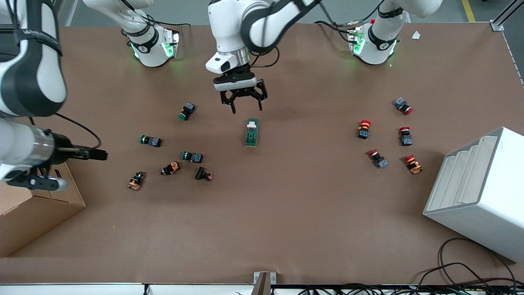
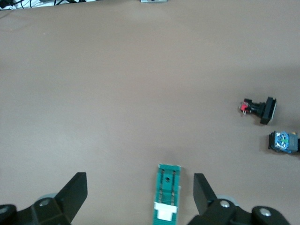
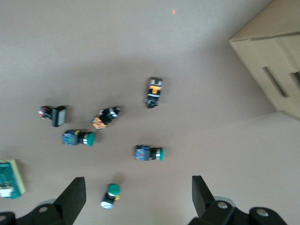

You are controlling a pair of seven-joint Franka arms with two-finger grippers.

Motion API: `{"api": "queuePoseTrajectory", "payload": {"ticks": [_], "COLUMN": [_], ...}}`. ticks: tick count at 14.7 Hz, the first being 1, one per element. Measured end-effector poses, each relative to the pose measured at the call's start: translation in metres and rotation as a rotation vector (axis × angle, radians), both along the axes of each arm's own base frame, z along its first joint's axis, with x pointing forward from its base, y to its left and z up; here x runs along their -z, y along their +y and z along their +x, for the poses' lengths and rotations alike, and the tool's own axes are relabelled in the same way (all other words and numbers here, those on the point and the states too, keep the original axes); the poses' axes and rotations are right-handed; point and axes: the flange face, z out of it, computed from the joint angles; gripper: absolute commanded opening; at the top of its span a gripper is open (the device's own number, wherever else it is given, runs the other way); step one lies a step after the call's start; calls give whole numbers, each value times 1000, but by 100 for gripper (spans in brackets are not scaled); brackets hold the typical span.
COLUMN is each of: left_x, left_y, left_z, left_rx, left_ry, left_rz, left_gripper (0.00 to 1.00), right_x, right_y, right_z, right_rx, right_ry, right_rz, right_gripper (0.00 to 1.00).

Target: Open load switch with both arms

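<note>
The load switch (image 1: 251, 132), a dark green oblong block with a white toggle at the end toward the robots' bases, lies flat mid-table. My left gripper (image 1: 247, 107) hangs open over the table just off that toggle end, touching nothing. In the left wrist view the load switch (image 2: 167, 192) lies between the spread fingers of the left gripper (image 2: 140, 187), closer to one finger. My right gripper (image 1: 98, 155) is held high at the right arm's end of the table. In the right wrist view the right gripper (image 3: 138, 187) is open and empty above a green-capped push-button (image 3: 110, 194).
Several green-capped and dark push-buttons (image 1: 192, 156) lie scattered toward the right arm's end. Red-capped push-buttons (image 1: 363, 128) lie toward the left arm's end. A white stepped bin (image 1: 479, 192) stands beside those, and a cardboard box (image 1: 37, 209) under the right arm.
</note>
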Motion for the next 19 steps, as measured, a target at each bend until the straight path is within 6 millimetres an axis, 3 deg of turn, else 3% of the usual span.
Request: {"api": "queuePoseTrajectory", "payload": {"ticks": [3, 7, 10, 12, 15, 19], "left_x": [-43, -77, -111, -133, -157, -176], "left_y": [35, 73, 114, 160, 248, 342], "left_z": [37, 71, 112, 144, 186, 217], "left_rx": [-18, -101, -99, -66, 13, 91], "left_ry": [56, 82, 147, 196, 281, 364], "left_rz": [-46, -87, -119, -123, -104, -123], "left_gripper": [100, 100, 100, 100, 100, 100], "right_x": [-11, -16, -17, -20, -24, -34], "right_y": [-10, -29, -37, -37, -33, -28], "right_z": [-4, -6, -6, -6, -8, -20], "right_rx": [-38, -27, -19, -20, -27, -32], "right_ry": [-15, -23, -27, -33, -22, 19], "right_rz": [-27, -30, -29, -29, -24, -14], "right_gripper": [100, 100, 100, 100, 100, 100]}}
